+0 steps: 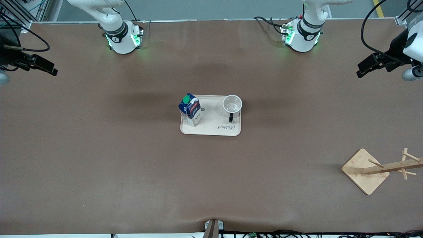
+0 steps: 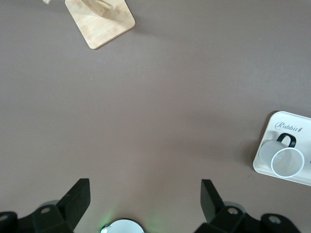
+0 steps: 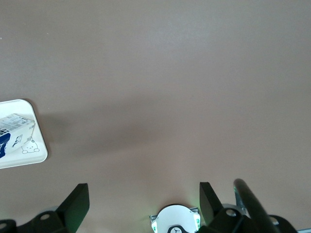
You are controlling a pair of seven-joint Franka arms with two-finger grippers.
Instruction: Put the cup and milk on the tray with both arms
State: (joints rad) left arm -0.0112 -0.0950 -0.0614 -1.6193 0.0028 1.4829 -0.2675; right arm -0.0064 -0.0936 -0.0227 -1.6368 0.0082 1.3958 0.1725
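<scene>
The cream tray [image 1: 214, 127] lies in the middle of the table. The milk [image 1: 190, 109] stands upright on the tray's end toward the right arm. The cup [image 1: 232, 104] stands upright on its end toward the left arm, handle toward the front camera. My left gripper [image 1: 362, 71] is open and empty, up over the left arm's end of the table. My right gripper [image 1: 49, 68] is open and empty, up over the right arm's end. The left wrist view shows the left gripper [image 2: 146, 187], cup [image 2: 287, 162] and tray [image 2: 272, 121]. The right wrist view shows the right gripper [image 3: 144, 189], milk [image 3: 12, 124] and tray [image 3: 39, 153].
A wooden peg stand [image 1: 365, 170] with a square base sits toward the left arm's end, nearer to the front camera than the tray; it also shows in the left wrist view [image 2: 99, 22]. The two arm bases [image 1: 124, 39] [image 1: 302, 36] stand along the robots' edge.
</scene>
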